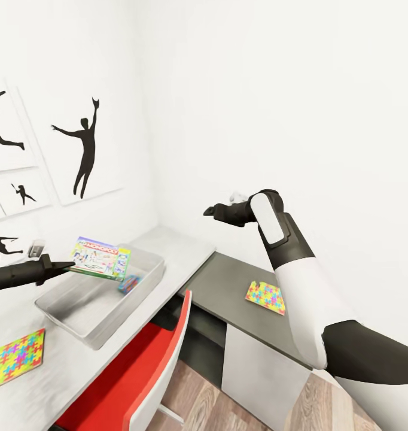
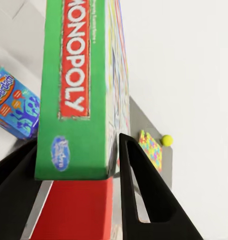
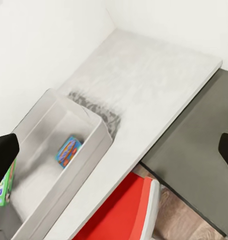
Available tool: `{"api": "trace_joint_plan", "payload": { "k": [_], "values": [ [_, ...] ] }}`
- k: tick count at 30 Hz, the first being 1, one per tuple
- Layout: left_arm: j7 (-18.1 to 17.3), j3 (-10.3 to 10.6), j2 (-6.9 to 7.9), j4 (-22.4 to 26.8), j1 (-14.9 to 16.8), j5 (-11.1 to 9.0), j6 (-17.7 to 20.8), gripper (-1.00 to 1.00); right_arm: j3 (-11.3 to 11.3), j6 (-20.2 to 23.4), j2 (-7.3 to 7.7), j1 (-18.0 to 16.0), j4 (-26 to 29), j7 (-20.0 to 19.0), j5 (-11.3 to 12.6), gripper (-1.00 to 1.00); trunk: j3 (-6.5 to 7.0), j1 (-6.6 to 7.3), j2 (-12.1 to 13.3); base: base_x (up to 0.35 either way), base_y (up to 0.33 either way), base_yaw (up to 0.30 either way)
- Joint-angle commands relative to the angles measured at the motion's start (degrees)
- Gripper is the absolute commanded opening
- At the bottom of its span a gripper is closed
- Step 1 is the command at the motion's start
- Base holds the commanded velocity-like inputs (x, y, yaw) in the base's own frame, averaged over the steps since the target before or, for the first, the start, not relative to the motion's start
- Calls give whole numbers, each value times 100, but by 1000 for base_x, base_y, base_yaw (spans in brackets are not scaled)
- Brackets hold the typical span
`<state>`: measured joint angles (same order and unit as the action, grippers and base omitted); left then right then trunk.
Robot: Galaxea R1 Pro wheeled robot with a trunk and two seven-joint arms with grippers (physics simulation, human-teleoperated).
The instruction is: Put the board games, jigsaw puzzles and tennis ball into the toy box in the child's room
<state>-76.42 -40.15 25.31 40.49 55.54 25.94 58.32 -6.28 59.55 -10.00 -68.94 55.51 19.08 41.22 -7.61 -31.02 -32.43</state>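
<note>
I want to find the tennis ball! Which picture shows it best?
The left wrist view. There the tennis ball shows as a small yellow-green dot on the dark grey desk section, beside a jigsaw puzzle, past the Monopoly box that the left gripper holds. I cannot find it in the head view or right wrist view.

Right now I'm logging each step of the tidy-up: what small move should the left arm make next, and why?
Probably lower a little and open the jaws. The left gripper holds the Monopoly box by one edge, above the toy box, which already holds a small blue game box. Released here, it should land inside the rim.
</note>
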Motion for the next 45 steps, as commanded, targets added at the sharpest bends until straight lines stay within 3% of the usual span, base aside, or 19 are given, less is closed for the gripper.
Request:
{"api": "trace_joint_plan", "payload": {
  "k": [1, 12, 21, 25, 29, 32, 38, 45],
  "values": [
    [-43, -21, 3, 2, 10, 55, 55, -100, -4, 11, 0, -9, 3, 55, 55, 100, -11, -3, -10, 18, 0, 0],
    [517, 0, 174, 2, 10, 62, 12, -100, -5, -20, 0, -15, 9, 25, 11, 100, -11, -3, -10, 3, 0, 0],
    [572, 12, 314, 2, 9, 74, -346, -100, -4, -22, 0, -17, 11, 22, 1, 100, -11, -3, -10, 0, 0, 0],
    [578, 15, 330, 2, 5, 295, -423, -100, -4, -25, 0, -18, 9, 23, 0, 100, -11, -3, -10, 0, 0, 0],
    [577, 15, 333, -20, 2, 773, -656, -100, -5, -28, 0, -20, 9, 20, -3, 100, -11, -3, -10, 0, 0, 0],
    [558, 18, 328, -39, 1, 947, -838, -100, -4, -30, 0, -20, 10, 18, -7, 100, -11, -3, -10, 0, 0, 0],
    [547, 24, 329, -183, 1, 1038, -958, -100, -4, -31, 0, -22, 12, 18, -11, 100, -11, -3, -10, 0, 0, 0],
    [511, 36, 325, -481, 1, 1078, -1384, -100, -10, -26, 0, -23, 18, 20, -10, 100, -11, -3, -10, 0, 0, 0]
  ]
}}
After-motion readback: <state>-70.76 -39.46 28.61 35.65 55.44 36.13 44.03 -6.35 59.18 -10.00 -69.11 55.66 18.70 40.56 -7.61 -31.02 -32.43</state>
